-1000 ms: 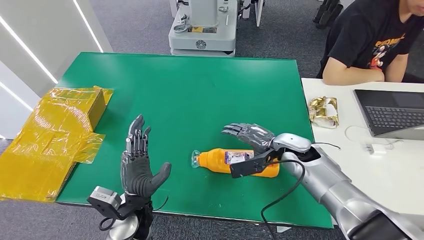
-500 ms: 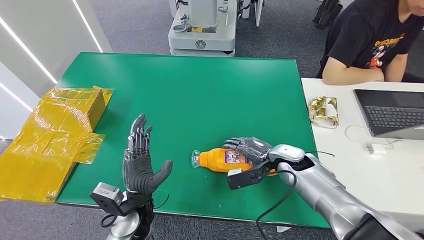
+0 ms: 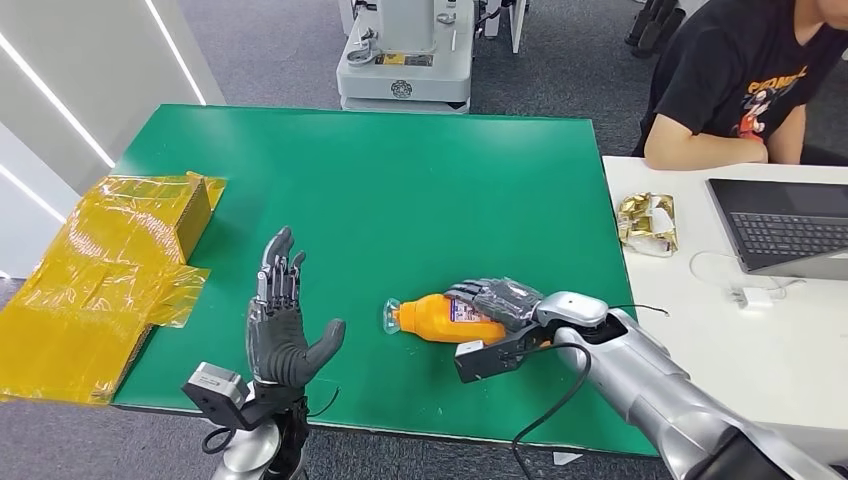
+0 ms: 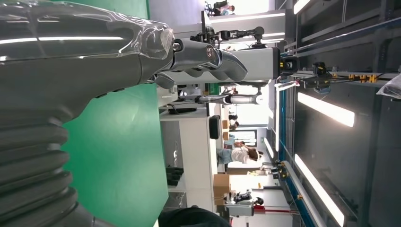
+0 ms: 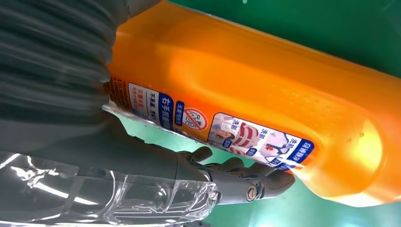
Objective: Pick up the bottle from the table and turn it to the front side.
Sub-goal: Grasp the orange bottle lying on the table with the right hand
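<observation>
While it lies on its side on the green table [image 3: 400, 180], the orange bottle [image 3: 440, 318] has its clear cap end pointing away from the right arm and a small printed label facing up and away from the robot. Draped over the bottle's far end is the right hand [image 3: 500, 300], fingers [image 5: 236, 166] curling round the body beside the label, thumb on the other side; it looks to be closing into a grasp, though whether the fingers press firmly enough to lift cannot be told from the wrist view, where the bottle sits tight against the palm. That wrap across the middle of the body makes sense for the task: a hold there would let the wrist roll the bottle to bring its front side round. The bottle seems not yet raised.

Beyond the bottle's cap end, well apart from it, the left hand [image 3: 283, 325] stands upright near the table's near edge, palm toward the bottle, fingers spread and holding nothing, perhaps kept ready to receive or steady it. Farther out on that side lie crumpled yellow wrappings [image 3: 110, 270] over the table's edge. Past the right arm, a person [image 3: 740, 80] sits at a white desk with a laptop [image 3: 785, 225].
</observation>
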You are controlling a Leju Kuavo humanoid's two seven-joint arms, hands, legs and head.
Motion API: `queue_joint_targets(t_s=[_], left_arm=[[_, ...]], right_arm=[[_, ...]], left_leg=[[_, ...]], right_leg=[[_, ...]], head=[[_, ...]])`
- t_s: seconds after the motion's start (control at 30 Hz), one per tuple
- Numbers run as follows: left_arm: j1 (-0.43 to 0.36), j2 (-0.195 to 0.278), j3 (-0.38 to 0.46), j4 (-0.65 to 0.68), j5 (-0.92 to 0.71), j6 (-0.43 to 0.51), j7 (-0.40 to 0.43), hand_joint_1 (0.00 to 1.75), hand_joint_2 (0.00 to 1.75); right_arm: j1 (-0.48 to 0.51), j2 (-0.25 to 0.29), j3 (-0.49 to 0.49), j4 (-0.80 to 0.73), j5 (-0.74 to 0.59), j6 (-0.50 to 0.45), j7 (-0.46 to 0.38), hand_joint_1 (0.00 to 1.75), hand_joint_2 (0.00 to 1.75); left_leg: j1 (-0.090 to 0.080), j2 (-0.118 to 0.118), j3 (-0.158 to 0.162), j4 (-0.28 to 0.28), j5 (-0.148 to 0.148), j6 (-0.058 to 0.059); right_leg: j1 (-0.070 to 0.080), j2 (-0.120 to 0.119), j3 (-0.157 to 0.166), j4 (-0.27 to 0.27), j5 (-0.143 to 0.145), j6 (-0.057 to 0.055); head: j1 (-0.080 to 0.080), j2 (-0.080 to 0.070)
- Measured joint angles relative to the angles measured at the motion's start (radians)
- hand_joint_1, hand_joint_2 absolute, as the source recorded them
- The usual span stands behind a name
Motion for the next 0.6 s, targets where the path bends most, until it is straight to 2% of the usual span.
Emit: queue_joint_targets(t_s=[0.23, 0.43, 0.6], left_arm=[[-0.002, -0.007, 0.020, 0.002, 0.008, -0.006, 0.000, 0.00, 1.75], [-0.003, -0.016, 0.029, 0.003, 0.005, 0.007, 0.000, 0.00, 1.75], [-0.001, -0.018, 0.031, 0.003, 0.000, 0.013, 0.002, 0.00, 1.75]], right_arm=[[-0.014, 0.009, 0.016, 0.022, 0.008, 0.035, 0.038, 0.00, 1.75], [-0.057, 0.005, 0.065, 0.041, 0.056, 0.050, 0.192, 0.00, 1.75], [-0.097, -0.040, 0.102, 0.033, 0.087, 0.101, 0.281, 0.00, 1.75]], left_leg=[[0.000, 0.000, 0.000, 0.000, 0.000, 0.000], [0.000, 0.000, 0.000, 0.001, 0.000, 0.000], [0.000, -0.001, 0.000, 0.001, 0.000, 0.000]], right_leg=[[0.000, 0.000, 0.000, 0.000, 0.000, 0.000], [0.000, 0.000, 0.000, 0.000, 0.000, 0.000], [0.000, -0.001, 0.000, 0.000, 0.000, 0.000]], head=[[0.000, 0.000], [0.000, 0.000], [0.000, 0.000]])
